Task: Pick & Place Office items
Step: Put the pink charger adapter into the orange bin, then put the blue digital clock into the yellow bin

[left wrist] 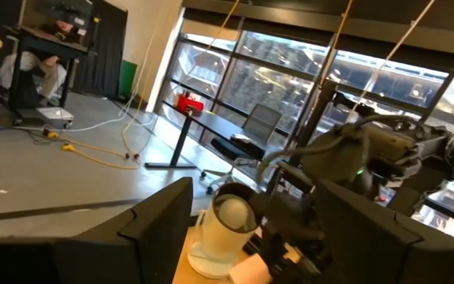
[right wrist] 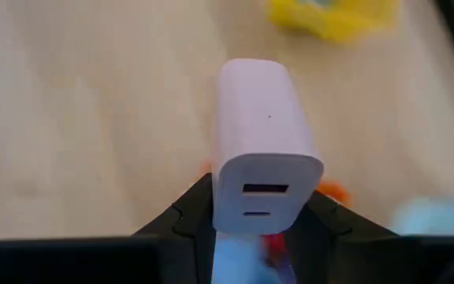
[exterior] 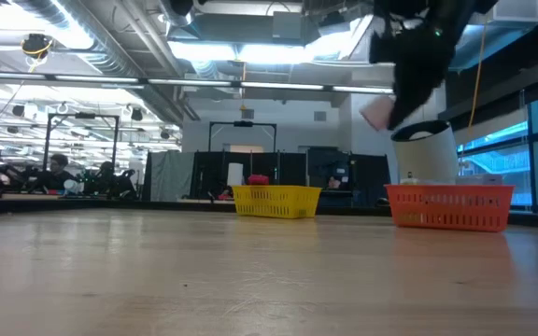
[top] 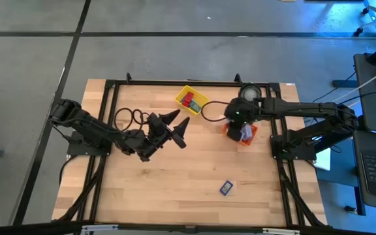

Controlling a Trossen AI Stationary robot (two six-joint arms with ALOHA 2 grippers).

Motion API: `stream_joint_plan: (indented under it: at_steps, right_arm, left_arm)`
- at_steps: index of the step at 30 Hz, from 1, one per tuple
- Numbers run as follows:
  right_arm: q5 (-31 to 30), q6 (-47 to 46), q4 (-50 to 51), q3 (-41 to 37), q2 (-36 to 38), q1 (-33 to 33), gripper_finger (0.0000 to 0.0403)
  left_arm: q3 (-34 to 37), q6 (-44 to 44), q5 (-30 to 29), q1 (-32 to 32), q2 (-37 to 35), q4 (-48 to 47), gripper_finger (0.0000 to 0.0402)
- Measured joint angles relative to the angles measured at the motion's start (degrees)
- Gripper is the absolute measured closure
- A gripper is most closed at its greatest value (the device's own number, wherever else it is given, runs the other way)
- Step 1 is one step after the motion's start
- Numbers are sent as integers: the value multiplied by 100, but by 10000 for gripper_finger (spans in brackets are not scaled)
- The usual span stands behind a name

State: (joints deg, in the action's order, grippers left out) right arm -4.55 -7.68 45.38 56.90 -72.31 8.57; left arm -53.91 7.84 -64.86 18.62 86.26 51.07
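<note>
My right gripper (top: 242, 132) hangs over the orange bin (top: 250, 137) at the table's right, shut on a pale pink block with two slots in its end face (right wrist: 262, 142). In the low view this block (exterior: 376, 112) hangs high above the orange bin (exterior: 448, 206). My left gripper (top: 177, 125) stands open above the table's middle, pointing toward the right arm, with nothing between its fingers (left wrist: 160, 229). A yellow bin (top: 191, 99) with red pieces stands at the far middle. A dark blue piece (top: 226, 187) lies on the wood near the front. My right gripper pinches the pale pink block between its two fingers, which lie on the block's two opposite sides (right wrist: 221, 201) near its slotted end. The fingers slant downward. The block sticks out past the fingertips and is lifted clear, above the orange bin.
A white round roll (top: 249, 93) stands just behind the orange bin at the far right. Black cable loops (top: 130, 116) stick out from the left arm, above the wood. Bare wood spreads over the near half of the table.
</note>
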Motion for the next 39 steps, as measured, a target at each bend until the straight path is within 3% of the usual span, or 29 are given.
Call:
stream_joint_plan:
  at_steps: [3, 7, 23, 39]
  right_arm:
    - [-601, 66, 628, 0, 0, 111, 283]
    - [-707, 82, 1062, -32, 2, 243, 282]
    - [-656, -402, 182, -1393, 85, 419, 280]
    - [-638, -800, 279, -1013, 266, 368, 176]
  left_arm:
    - [0, -1, -2, 69, 0, 0, 139]
    - [0, -2, -3, 195, 0, -2, 138]
    - [0, -202, -583, 539, 0, -9, 138]
    - [0, -205, -590, 539, 0, -7, 138]
